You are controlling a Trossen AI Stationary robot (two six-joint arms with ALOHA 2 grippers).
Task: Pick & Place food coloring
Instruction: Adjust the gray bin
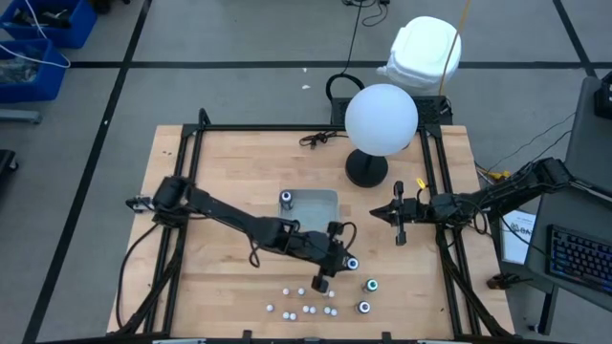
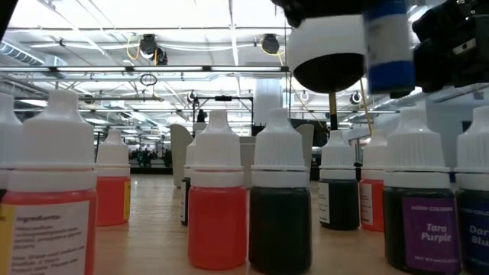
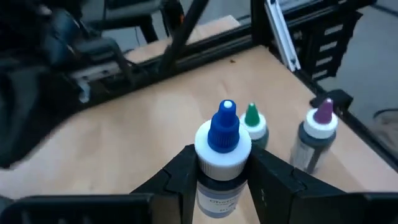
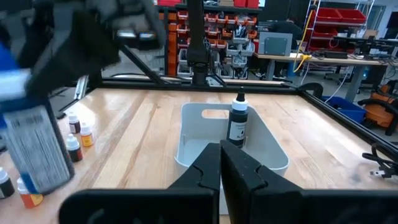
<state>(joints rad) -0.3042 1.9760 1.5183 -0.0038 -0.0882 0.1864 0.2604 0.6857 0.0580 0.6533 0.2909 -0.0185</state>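
My left gripper (image 1: pixel 341 256) reaches over the table's near middle and is shut on a blue-tipped food coloring bottle (image 3: pixel 222 152). Green-tipped (image 3: pixel 252 121) and purple-tipped (image 3: pixel 318 132) bottles stand on the wood just beyond it. Several tiny white-capped dropper bottles (image 1: pixel 306 304), some red, stand on their bases near the front edge (image 2: pixel 218 206). A black-capped bottle (image 4: pixel 237 122) stands in the light-grey tray (image 1: pixel 316 204). My right gripper (image 1: pixel 400 218) waits shut at the right, above the table. My left gripper pinches the blue-tipped bottle between its two fingers (image 3: pixel 180 174), one on each side of the body just under the white collar (image 3: pixel 219 163). The bottle is lifted clear of the table, high above the small dropper bottles in the low view (image 2: pixel 340 46).
A white globe lamp on a black base (image 1: pixel 381 119) stands at the table's far right. A black cable (image 1: pixel 320 139) lies near the far edge. Metal frame rails run along both sides. Bare wood shows on the left half.
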